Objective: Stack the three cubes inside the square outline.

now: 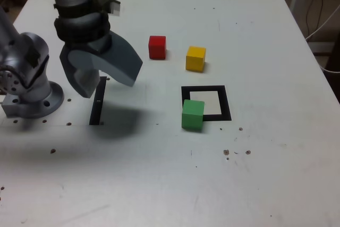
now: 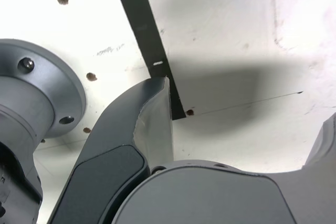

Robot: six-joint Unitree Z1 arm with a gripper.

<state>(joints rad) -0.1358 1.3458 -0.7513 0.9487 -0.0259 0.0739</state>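
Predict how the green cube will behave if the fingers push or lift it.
The green cube is flat-faced and squat, so it would probably slide rather than roll or tip. Its matte faces likely grip well. It looks solid, so probably rigid.

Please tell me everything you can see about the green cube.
The green cube is a small solid block with matte, evenly coloured faces and sharp edges; it may be wood or plastic. It stands flat and upright on the white table, slightly turned. It sits over the near left corner of the square outline, as the exterior view shows it, partly on the black frame and partly outside it. Nothing rests on it or touches it. It appears only in the exterior view.
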